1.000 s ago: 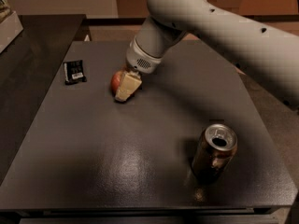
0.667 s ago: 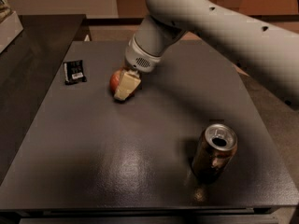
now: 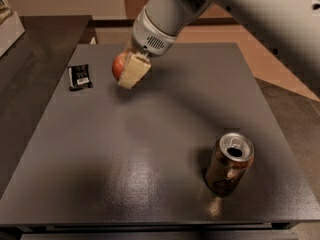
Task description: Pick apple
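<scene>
The apple (image 3: pixel 118 65), small and red with a yellowish patch, is held between the cream fingers (image 3: pixel 134 72) of my gripper (image 3: pixel 125 70) at the table's far left. The gripper is shut on the apple and holds it a little above the dark grey table (image 3: pixel 125 159). The near finger covers the apple's right side. The white arm reaches in from the upper right.
A small black packet (image 3: pixel 80 77) lies flat to the left of the apple. An opened drink can (image 3: pixel 229 165) stands at the near right. A dark counter (image 3: pixel 30 49) runs along the left, with a white object (image 3: pixel 7 24) on it at the far corner.
The gripper has risen with the apple in it, off the table surface and slightly left. The can and the packet have not moved.
</scene>
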Robot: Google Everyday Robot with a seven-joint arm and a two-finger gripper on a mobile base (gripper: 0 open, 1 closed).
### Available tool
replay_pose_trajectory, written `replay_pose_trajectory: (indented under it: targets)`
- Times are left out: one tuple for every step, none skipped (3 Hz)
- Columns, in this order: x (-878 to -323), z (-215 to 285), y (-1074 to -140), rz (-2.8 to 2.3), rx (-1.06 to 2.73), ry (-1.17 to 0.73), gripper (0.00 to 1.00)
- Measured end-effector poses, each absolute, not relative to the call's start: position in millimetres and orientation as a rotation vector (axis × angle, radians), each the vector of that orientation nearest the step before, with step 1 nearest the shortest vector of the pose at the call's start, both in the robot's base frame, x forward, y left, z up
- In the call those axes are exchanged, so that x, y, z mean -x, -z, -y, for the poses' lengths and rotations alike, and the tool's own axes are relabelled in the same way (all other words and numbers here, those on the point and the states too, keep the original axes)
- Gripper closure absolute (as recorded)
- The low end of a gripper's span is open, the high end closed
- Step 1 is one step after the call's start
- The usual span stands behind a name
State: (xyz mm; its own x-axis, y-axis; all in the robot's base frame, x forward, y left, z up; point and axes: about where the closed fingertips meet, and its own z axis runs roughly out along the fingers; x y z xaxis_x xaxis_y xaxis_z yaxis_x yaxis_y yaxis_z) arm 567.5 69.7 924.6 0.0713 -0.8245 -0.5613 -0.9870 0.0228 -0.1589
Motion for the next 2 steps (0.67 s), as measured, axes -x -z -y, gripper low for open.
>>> replay_pose_trajectory:
  targets:
    - [-559.9, -69.2, -984.2, -1.705, 1.883, -0.423, 1.0]
    - [-559.3, -68.7, -988.1, -1.7, 1.883, -0.423, 1.0]
